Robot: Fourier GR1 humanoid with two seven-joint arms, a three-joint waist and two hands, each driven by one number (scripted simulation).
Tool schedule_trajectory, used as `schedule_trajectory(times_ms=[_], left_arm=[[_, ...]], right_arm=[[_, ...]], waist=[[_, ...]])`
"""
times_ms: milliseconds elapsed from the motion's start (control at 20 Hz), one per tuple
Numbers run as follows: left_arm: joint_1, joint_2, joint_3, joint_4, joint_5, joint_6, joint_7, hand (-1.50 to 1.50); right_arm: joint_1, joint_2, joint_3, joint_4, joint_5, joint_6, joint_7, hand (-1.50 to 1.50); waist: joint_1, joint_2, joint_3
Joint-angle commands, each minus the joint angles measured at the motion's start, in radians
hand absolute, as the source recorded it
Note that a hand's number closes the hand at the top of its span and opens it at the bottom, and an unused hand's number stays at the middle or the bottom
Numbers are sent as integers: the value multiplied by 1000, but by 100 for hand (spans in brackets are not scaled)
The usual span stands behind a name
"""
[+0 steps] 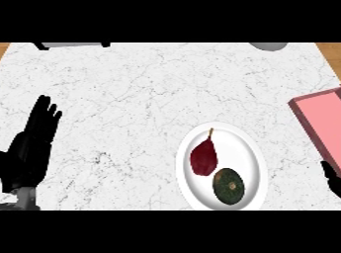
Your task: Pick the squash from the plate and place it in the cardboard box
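Observation:
A white plate (253, 148) lies on the marble counter, right of centre and near the front. On its front part rests a round dark green squash (228, 186); behind it lies a dark red pear-shaped item (203, 157) with a thin stem. The box (326, 123) looks pink and sits open at the right edge, close beside the plate. My right hand (338, 187) shows only partly at the lower right, thumb and a fingertip spread, over the near part of the box's left edge and touching neither food. At the far left my left hand (33, 143) rests open, fingers up.
A grey object (70, 45) and a pale round object (269, 46) stand at the counter's far edge. Wooden floor shows past the counter's far corners. Bare marble (129, 99) spreads between my left hand and the plate.

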Motion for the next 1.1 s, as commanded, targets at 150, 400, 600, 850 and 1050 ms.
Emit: schedule_trajectory(times_ms=[150, 400, 600, 850, 1050], left_arm=[[-27, -20, -4, 27, 15, -51, -24, 0], [-75, -19, -6, 20, -3, -17, 22, 0], [-113, -26, 6, 66, 11, -47, 12, 0], [-111, -16, 0, 12, 0, -47, 96, 0], [-94, -43, 17, 25, -11, -64, 40, 0]], right_arm=[[283, -116, 36, -275, 149, 28, 42, -150], [444, -306, 100, -421, 221, 201, 199, -150], [448, -391, 73, -583, 178, 290, 438, -150], [407, -336, 114, -797, 178, 305, 651, -150], [323, -261, 230, -858, 267, 301, 768, -150]], waist=[[43, 8, -4], [38, 11, -7], [53, 14, -4], [62, 10, -2], [66, 11, -2]])
